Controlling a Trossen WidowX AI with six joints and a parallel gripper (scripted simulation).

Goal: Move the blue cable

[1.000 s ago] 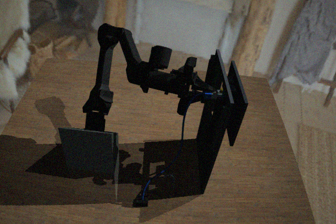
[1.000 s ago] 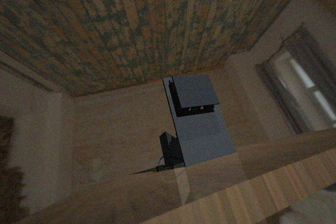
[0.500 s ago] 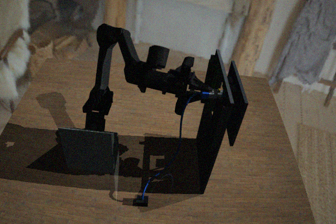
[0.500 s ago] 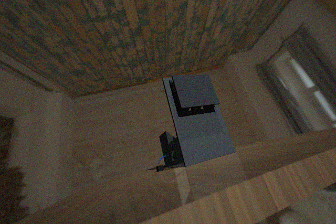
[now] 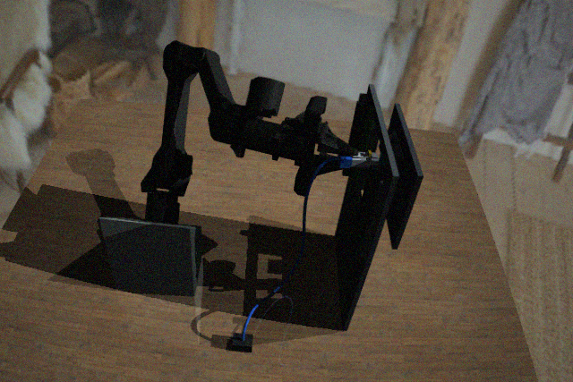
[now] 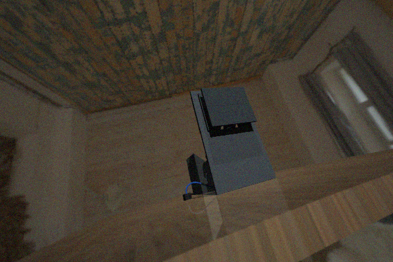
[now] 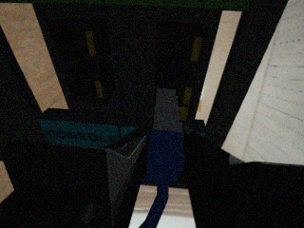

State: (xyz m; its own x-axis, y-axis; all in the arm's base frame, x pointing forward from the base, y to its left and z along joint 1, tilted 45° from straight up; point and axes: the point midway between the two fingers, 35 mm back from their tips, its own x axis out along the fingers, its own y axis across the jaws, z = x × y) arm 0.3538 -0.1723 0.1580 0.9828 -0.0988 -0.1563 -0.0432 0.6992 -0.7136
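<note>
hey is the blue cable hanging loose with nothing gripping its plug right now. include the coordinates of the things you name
No, the wrist view shows the blue plug (image 5: 346,162) (image 7: 164,157) held between the black gripper's jaws, its blue cable trailing away.

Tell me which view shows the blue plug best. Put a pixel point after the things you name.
The wrist view: the blue plug (image 5: 346,162) (image 7: 164,154) sits large and central between the tool's fingers there. The top view shows it small, side-on, at the tool's tip. The exterior view doesn't show it.
</note>
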